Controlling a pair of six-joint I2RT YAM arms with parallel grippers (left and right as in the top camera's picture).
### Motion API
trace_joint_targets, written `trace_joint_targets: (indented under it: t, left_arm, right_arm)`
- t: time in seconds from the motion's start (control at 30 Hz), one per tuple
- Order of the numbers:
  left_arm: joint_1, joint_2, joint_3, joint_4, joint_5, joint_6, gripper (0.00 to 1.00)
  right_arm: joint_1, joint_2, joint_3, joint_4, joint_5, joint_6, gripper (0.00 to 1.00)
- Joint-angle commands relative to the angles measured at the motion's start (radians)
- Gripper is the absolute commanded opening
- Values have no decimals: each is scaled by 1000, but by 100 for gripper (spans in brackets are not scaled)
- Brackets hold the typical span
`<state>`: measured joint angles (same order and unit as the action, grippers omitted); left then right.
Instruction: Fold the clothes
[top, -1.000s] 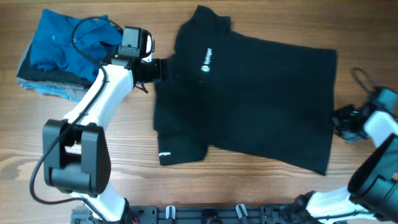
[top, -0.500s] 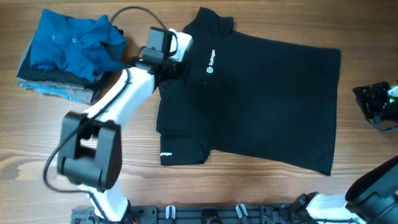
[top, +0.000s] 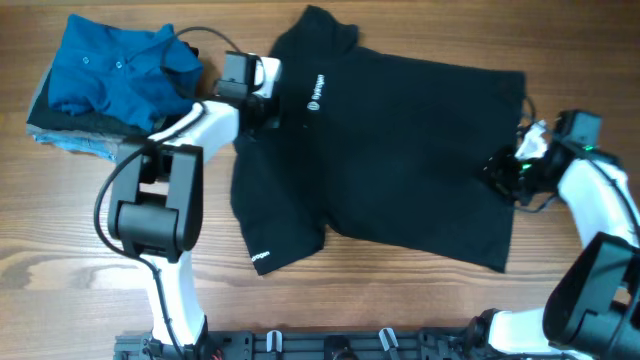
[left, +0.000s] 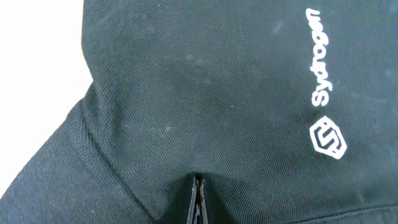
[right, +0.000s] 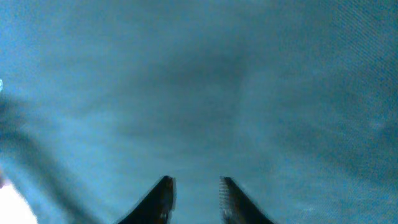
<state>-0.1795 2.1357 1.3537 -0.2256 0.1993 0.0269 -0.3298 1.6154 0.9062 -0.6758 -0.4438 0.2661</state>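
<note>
— As you look down from above, where does it lie?
— The black short-sleeved polo shirt (top: 400, 150) is spread front up across the middle of the brown wooden table (top: 400, 310), with a sleeve at the far left corner. The left gripper (top: 270, 110) is at the shoulder, just beside the collar. The right gripper (top: 497, 168) is on the opposite edge, at the hem. Off to the left, apart from it, a folded blue buttoned polo shirt (top: 110, 70) tops a pile of grey and light-blue garments (top: 75, 135).
— And from the left wrist?
— Its fingers (left: 198, 199) are pressed tight together, pinching a ridge of the black knit. The white chest logo (left: 328, 138) sits off to the right.
— The right wrist?
— Two dark fingers (right: 160, 196) stand slightly apart, with cloth filling everything beyond them. Whether they touch it, I can't tell.
</note>
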Motion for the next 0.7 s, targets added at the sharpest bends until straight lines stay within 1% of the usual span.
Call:
trace_joint_targets:
  t: [0.0, 0.03, 0.07, 0.1, 0.17, 0.2, 0.23, 0.3, 0.4, 0.43, 0.5, 0.53, 0.57, 0.6, 0.63, 0.67]
  left_arm:
    - [48, 50, -31, -62, -61, -43, 5]
    - [43, 43, -31, -72, -62, -43, 9]
    - [39, 39, -31, -76, -62, -43, 16]
    - [35, 30, -31, -80, -61, -43, 30]
    - [29, -4, -31, -93, -61, -43, 66]
    - [27, -37, -31, -103, -61, -43, 80]
    - [25, -65, -31, -111, -57, -43, 87]
    - [24, -127, -31, -129, -42, -43, 95]
    - [24, -206, -31, -159, -34, -43, 97]
    - [24, -236, -31, -176, -27, -43, 98]
    - [24, -272, -31, -199, 0, -43, 100]
    - [24, -282, -31, -211, 13, -43, 100]
    - [24, -290, -31, -225, 22, -43, 100]
    - [24, -291, -31, -240, 21, -43, 100]
    - [24, -291, -31, -252, 21, -43, 100]
    - [24, -291, -31, -264, 21, -43, 100]
  right_arm:
    - [42, 81, -96, 84, 159, 195, 20]
    - [42, 108, -110, 110, 202, 238, 14]
    - [40, 126, -111, 116, 243, 270, 11]
    - [38, 144, -111, 130, 285, 293, 9]
    - [25, 178, -110, 195, 372, 294, 8]
    - [5, 189, -107, 231, 419, 294, 6]
    - [-19, 192, -103, 255, 440, 294, 4]
    - [-73, 192, -87, 287, 445, 294, 4]
    - [-137, 192, -46, 290, 441, 293, 4]
    - [-156, 192, -25, 294, 401, 266, 4]
    - [-165, 191, 10, 291, 269, 152, 5]
    - [-165, 188, 31, 275, 172, 71, 8]
    - [-165, 180, 66, 210, 85, 27, 12]
    - [-165, 176, 84, 154, 83, 53, 24]
    - [-165, 176, 92, 122, 83, 54, 30]
    - [-165, 176, 91, 106, 90, 49, 38]
